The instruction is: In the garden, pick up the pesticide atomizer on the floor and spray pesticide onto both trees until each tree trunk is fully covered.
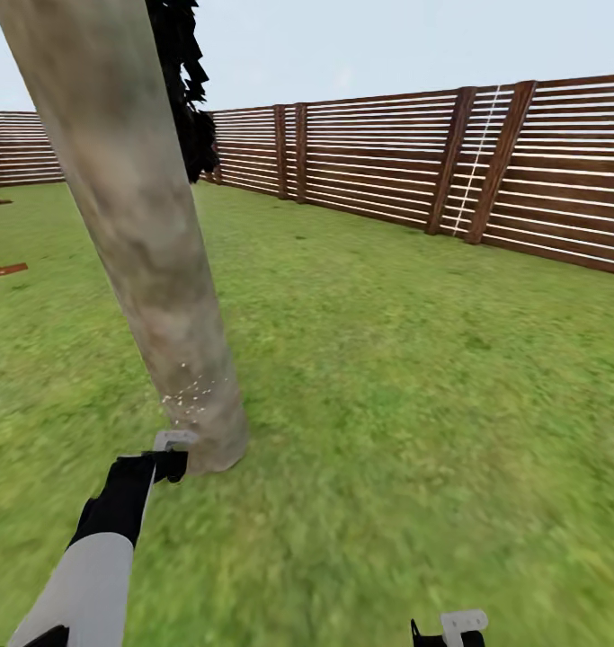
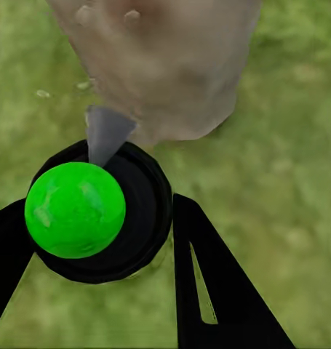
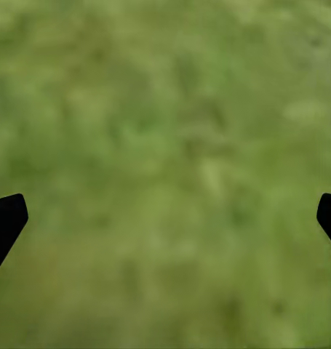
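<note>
Your left tool (image 2: 100, 240) is clamped on the atomizer (image 2: 89, 214), whose nozzle points straight at the base of the tree trunk (image 1: 154, 270) just ahead; the trunk's long axis climbs up and away. Your right tool (image 3: 165, 218) hangs apart over the grass (image 3: 165, 109).

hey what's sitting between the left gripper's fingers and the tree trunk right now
The atomizer, green-topped and black, sits between the left gripper fingers, its grey nozzle aimed at the tree trunk. The left wrist view shows this; small droplets speckle the bark.
</note>
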{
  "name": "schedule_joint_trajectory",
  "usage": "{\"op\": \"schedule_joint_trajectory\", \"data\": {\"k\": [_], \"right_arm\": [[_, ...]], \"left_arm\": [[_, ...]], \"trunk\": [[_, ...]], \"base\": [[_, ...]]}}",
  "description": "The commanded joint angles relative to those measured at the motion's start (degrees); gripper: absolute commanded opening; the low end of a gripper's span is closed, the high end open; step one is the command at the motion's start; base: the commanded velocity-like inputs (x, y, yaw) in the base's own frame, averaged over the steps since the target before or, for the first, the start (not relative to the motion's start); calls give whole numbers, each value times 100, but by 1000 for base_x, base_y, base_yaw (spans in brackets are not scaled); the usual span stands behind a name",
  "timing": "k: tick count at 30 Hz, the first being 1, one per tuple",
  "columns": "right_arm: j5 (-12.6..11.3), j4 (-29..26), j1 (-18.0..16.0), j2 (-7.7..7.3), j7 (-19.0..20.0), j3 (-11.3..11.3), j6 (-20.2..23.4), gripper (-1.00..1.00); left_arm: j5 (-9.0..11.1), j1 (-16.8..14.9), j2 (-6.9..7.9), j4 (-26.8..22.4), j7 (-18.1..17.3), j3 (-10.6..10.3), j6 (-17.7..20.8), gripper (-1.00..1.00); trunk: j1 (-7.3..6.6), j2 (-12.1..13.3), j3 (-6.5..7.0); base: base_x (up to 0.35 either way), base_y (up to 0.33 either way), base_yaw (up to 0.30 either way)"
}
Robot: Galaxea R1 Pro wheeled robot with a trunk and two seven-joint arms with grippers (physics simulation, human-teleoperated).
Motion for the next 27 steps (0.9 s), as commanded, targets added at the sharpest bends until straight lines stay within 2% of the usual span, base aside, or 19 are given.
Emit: {"op": "schedule_joint_trajectory", "data": {"k": [1, 4, 7, 12, 15, 16, 19, 21, 25, 27], "right_arm": [[61, 7, -3, 1, -26, -23, -18, 100], [61, 7, -3, 1, -28, -23, -18, 100], [61, 7, -3, -2, -28, -24, -18, 100], [61, 7, -3, -6, -27, -27, -18, 100], [55, 7, -3, -15, -28, -31, -18, 100], [55, 7, -3, -16, -28, -27, -18, 100], [56, 7, -3, -17, -28, -23, -18, 100], [60, 7, -3, -20, -28, -18, -18, 100], [60, 7, -3, -25, -28, -14, -18, 100], [60, 7, -3, -24, -28, -14, -18, 100]], "left_arm": [[-38, 14, -13, 17, 0, 156, -215, -100], [-30, 25, -30, 249, 152, 225, -359, -100], [-33, 28, -36, 1058, 469, 255, -445, -100], [-63, 67, 11, 1252, 545, 388, -496, -100], [-39, 194, 6, 1223, 1324, 405, -497, -100], [-31, 207, -5, 1237, 1392, 405, -497, -100], [-18, 227, -33, 1410, 1439, 407, -585, -100], [-10, 229, -26, 1533, 1418, 430, -916, -100], [297, 230, -17, 1557, 1395, 528, -1123, -100], [340, 230, -16, 1558, 1403, 510, -1087, -100]], "trunk": [[1, -2, -5], [1, -2, -5], [1, -2, -5], [1, -2, -5], [1, -2, -5], [1, -2, -5], [1, -2, -5], [1, -2, -5], [1, -2, -5], [1, -2, -5]], "base": [[224, -207, 215], [230, -201, 68], [171, -229, 5], [-3, -250, 0], [-105, -124, 104], [-19, -21, 241], [-6, -6, 266], [-1, -1, 275], [23, -9, 244], [177, -141, 48]]}}
